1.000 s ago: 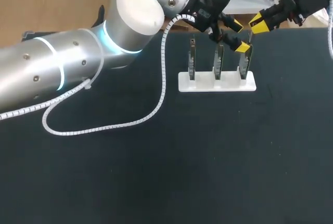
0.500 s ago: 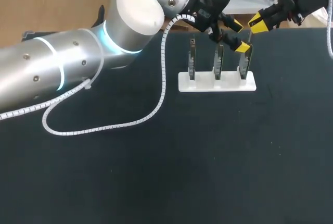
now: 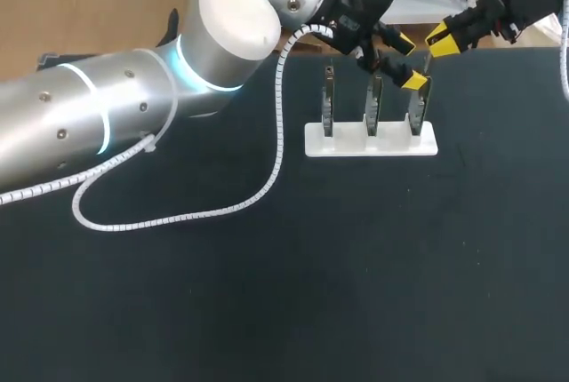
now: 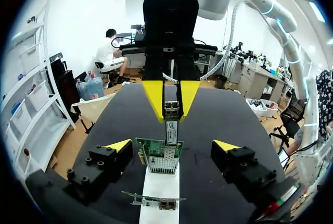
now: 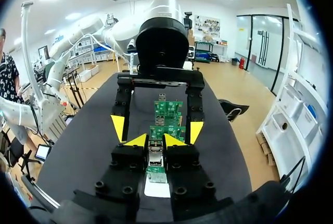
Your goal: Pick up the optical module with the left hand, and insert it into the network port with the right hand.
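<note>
Black tabletop point(image 3: 356, 266), with a white holder point(image 3: 371, 144) sitting toward the far side and three green cards point(image 5: 167, 108) standing upright in it in a row.

The optical module point(image 4: 171, 132) isn't on the table at all. It's up in the right gripper point(image 4: 171, 117), pinched between the two yellow tips from both sides and hanging straight down. In the left wrist view its lower end meets the top edge of one of those cards. I honestly can't tell if it's seated in the port or just touching.

The left gripper point(image 3: 410, 61) is spread wide with nothing in it, a finger on either side of the card row, right by the card at the right-hand end. The two grippers face each other across the holder, close together but apart.

The left arm comes in big across the left side, with a white spiral cable point(image 3: 178, 218) looping off it down onto the table.
</note>
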Action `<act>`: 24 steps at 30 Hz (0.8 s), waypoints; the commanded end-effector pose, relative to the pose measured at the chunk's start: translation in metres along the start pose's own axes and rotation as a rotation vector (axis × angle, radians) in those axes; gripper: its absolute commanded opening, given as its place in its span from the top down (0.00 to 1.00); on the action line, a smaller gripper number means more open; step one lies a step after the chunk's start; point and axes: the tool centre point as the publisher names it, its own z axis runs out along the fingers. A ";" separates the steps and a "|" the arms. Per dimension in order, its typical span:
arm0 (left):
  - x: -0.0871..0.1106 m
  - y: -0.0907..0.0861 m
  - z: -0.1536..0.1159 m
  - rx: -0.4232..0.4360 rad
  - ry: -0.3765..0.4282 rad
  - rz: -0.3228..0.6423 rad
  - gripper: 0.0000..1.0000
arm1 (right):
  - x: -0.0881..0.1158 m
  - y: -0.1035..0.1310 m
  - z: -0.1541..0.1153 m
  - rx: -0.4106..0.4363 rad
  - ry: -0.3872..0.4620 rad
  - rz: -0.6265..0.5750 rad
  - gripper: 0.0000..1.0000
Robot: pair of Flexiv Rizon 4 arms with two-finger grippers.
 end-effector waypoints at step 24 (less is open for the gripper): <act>0.000 -0.002 -0.001 -0.006 0.001 -0.002 0.00 | -0.006 0.001 -0.009 -0.029 0.000 -0.037 1.00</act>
